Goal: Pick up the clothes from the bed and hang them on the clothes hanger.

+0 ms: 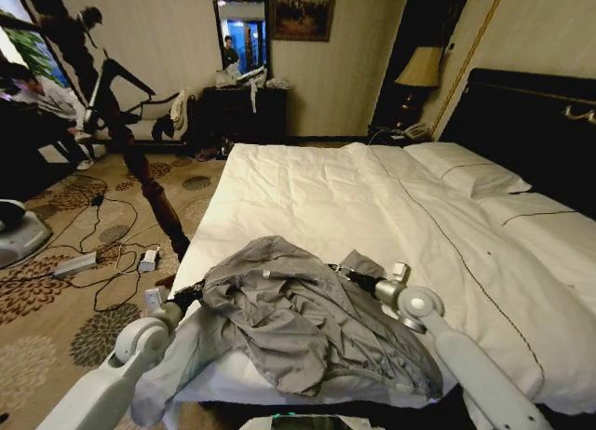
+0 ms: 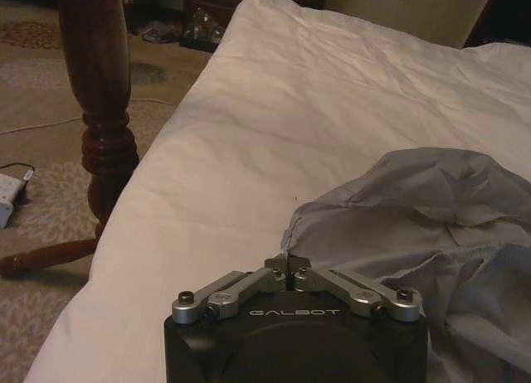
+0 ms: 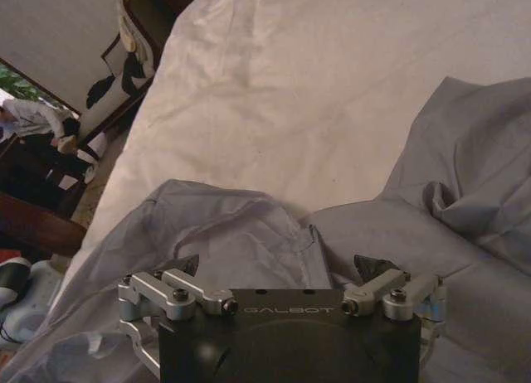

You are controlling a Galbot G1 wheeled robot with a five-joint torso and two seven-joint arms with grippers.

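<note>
The light grey shirt (image 1: 298, 323) lies crumpled on the near left corner of the bed (image 1: 307, 183), with one part hanging over the foot edge. My left gripper (image 1: 186, 298) is at the shirt's left edge; in the left wrist view its tips (image 2: 286, 264) are shut on the hem of the shirt (image 2: 415, 209). My right gripper (image 1: 346, 274) sits at the shirt's right side. In the right wrist view it (image 3: 278, 269) is open, fingers (image 3: 184, 267) spread over a raised fold of the shirt (image 3: 241, 225). The clothes hanger is on the wooden pole at the upper left.
A dark turned wooden pole (image 1: 154, 193) (image 2: 99, 109) stands on the patterned carpet just left of the bed, also seen close by the left gripper. Cables and a power strip (image 1: 74, 262) lie on the floor. White pillows (image 1: 475, 174) and a black headboard (image 1: 521, 123) are at the far right.
</note>
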